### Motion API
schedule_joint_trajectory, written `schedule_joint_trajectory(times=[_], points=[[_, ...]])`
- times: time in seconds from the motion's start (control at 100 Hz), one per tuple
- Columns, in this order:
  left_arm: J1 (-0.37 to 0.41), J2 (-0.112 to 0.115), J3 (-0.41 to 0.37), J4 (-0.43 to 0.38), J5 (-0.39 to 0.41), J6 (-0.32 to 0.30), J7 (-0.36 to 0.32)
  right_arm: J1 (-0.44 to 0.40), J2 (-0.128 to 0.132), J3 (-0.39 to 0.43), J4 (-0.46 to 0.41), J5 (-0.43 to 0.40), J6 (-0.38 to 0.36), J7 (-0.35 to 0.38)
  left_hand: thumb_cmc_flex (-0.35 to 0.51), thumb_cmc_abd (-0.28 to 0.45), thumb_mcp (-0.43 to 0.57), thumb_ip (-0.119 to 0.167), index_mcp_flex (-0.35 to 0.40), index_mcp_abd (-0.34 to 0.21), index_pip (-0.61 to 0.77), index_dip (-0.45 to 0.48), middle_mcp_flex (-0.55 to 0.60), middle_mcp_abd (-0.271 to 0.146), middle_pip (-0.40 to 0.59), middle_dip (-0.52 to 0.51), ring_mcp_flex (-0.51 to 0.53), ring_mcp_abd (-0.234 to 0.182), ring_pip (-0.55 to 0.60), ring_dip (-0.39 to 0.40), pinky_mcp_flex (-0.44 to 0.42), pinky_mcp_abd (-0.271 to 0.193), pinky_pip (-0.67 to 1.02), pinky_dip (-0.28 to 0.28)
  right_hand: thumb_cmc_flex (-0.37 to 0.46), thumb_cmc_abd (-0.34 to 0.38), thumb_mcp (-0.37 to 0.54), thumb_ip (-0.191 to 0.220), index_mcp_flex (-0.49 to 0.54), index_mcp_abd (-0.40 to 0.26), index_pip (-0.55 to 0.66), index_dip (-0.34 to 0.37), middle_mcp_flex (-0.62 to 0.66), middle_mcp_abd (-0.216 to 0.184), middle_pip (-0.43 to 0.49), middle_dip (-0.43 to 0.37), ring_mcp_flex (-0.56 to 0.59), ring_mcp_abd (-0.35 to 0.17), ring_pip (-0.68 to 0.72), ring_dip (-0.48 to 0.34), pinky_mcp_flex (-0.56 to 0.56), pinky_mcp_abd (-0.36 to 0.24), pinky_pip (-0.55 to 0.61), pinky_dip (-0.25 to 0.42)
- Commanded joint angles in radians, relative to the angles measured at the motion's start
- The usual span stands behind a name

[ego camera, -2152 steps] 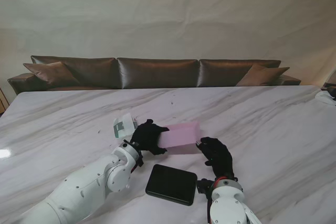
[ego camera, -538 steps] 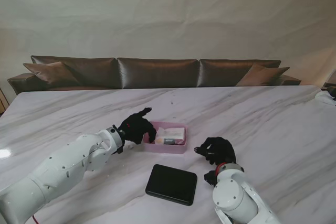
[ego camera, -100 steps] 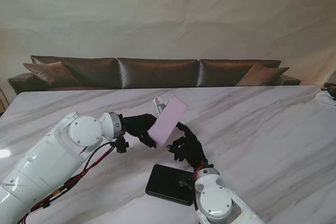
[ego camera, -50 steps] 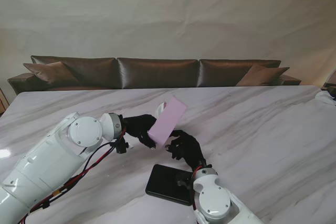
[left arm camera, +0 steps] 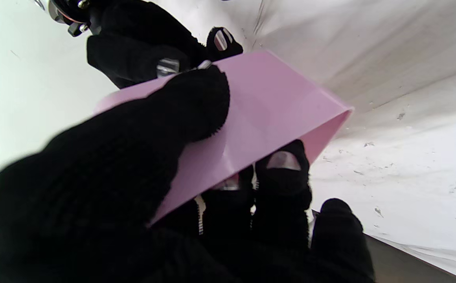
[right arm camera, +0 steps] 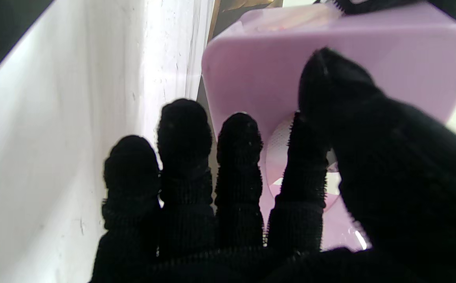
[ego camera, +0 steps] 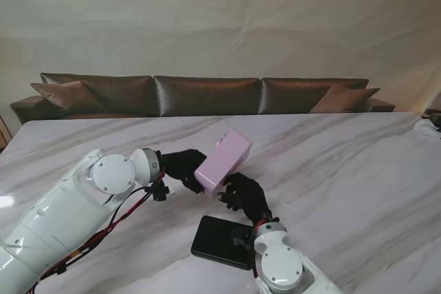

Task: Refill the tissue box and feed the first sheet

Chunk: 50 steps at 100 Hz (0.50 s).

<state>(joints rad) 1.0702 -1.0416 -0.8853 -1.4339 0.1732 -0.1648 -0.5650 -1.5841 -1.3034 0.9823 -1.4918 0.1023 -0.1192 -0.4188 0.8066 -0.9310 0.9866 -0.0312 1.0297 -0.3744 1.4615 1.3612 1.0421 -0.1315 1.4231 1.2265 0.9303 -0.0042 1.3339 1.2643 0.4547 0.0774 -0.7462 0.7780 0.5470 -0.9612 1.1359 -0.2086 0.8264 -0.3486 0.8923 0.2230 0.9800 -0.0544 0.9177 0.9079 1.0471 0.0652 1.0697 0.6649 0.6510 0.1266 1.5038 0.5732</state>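
Left hand (ego camera: 185, 167) is clamped on the pink tissue box (ego camera: 222, 158), thumb across one broad face and fingers (left arm camera: 283, 173) wrapped under the opposite side, as the left wrist view shows. Right hand (ego camera: 241, 194) is part open at the same box's nearer end, not gripping it: in the right wrist view its thumb and fingers are all in front of the box's face; how many of them touch is unclear. Count: one box, one black flat lid (ego camera: 224, 242), two hands. The box is held tilted in the air above the marble table (ego camera: 358, 170), between the two hands, roughly mid-table and nearer the front edge than the far edge. The lid lies flat near the front edge, close to me, partly behind the right wrist. A brown sofa (ego camera: 207, 94) stands beyond the table's far edge. No legible writing or brand on box or lid.
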Motion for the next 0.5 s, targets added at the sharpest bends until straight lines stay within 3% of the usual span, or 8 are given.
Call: schedule_joint_trajectory(times=[0.0, 0.17, 0.25, 0.36, 0.49], points=[[-0.001, 0.0, -0.008, -0.008, 0.002, 0.008, -0.008, -0.012, -0.004, -0.002, 0.001, -0.022, 0.013, -0.001, 0.088, 0.133, 0.145, 0.098, 0.004, -0.045, 0.005, 0.025, 0.037, -0.018, -0.062, -0.075, 0.042, -0.004, 0.013, -0.001, 0.003, -0.036, 2.307, 0.023, -0.023, -0.047, -0.002, -0.032, 0.111, -0.034, 0.188, 0.103, -0.005, -0.029, 0.027, 0.007, 0.001, -0.012, 0.007, 0.013, 0.002, -0.037, -0.007, 0.019], [0.009, 0.003, -0.017, -0.021, 0.009, 0.015, -0.014, -0.014, -0.011, 0.001, 0.002, -0.048, 0.034, -0.039, 0.088, 0.134, 0.143, 0.095, 0.003, -0.045, 0.005, 0.025, 0.037, -0.018, -0.063, -0.075, 0.041, -0.004, 0.011, -0.001, 0.002, -0.035, 2.305, 0.028, -0.054, -0.062, 0.004, -0.054, 0.118, -0.034, 0.206, 0.178, 0.022, -0.027, 0.039, -0.003, 0.031, -0.006, 0.009, 0.009, 0.028, -0.035, 0.004, 0.019], [0.014, 0.003, -0.02, -0.024, 0.011, 0.017, -0.01, -0.011, -0.02, -0.002, 0.005, -0.057, 0.043, -0.072, 0.085, 0.134, 0.142, 0.094, 0.002, -0.045, 0.004, 0.026, 0.036, -0.019, -0.064, -0.075, 0.041, -0.003, 0.011, -0.001, 0.004, -0.035, 2.305, 0.032, -0.093, -0.03, 0.003, -0.056, 0.132, -0.035, 0.22, 0.217, 0.046, -0.023, 0.043, -0.013, 0.05, -0.002, 0.011, 0.006, 0.042, -0.031, 0.013, 0.018], [0.016, 0.002, -0.02, -0.023, 0.009, 0.017, -0.006, -0.007, -0.031, -0.008, 0.009, -0.058, 0.044, -0.104, 0.081, 0.137, 0.14, 0.089, 0.001, -0.046, 0.003, 0.026, 0.035, -0.023, -0.068, -0.076, 0.041, -0.003, 0.01, -0.001, 0.007, -0.034, 2.305, 0.045, -0.125, 0.042, -0.006, -0.03, 0.162, -0.031, 0.225, 0.254, 0.076, -0.012, 0.046, -0.031, 0.067, 0.012, 0.014, 0.002, 0.049, -0.02, 0.026, 0.015], [0.018, 0.002, -0.022, -0.023, 0.007, 0.018, -0.006, -0.001, -0.037, -0.013, 0.014, -0.054, 0.032, -0.121, 0.078, 0.138, 0.141, 0.084, 0.001, -0.046, 0.003, 0.027, 0.038, -0.024, -0.07, -0.078, 0.041, -0.003, 0.01, -0.001, 0.009, -0.034, 2.302, 0.054, -0.12, 0.048, 0.042, 0.011, 0.191, -0.031, 0.224, 0.283, 0.097, -0.013, 0.048, -0.027, 0.073, 0.021, 0.017, -0.001, 0.049, -0.016, 0.033, 0.012]])
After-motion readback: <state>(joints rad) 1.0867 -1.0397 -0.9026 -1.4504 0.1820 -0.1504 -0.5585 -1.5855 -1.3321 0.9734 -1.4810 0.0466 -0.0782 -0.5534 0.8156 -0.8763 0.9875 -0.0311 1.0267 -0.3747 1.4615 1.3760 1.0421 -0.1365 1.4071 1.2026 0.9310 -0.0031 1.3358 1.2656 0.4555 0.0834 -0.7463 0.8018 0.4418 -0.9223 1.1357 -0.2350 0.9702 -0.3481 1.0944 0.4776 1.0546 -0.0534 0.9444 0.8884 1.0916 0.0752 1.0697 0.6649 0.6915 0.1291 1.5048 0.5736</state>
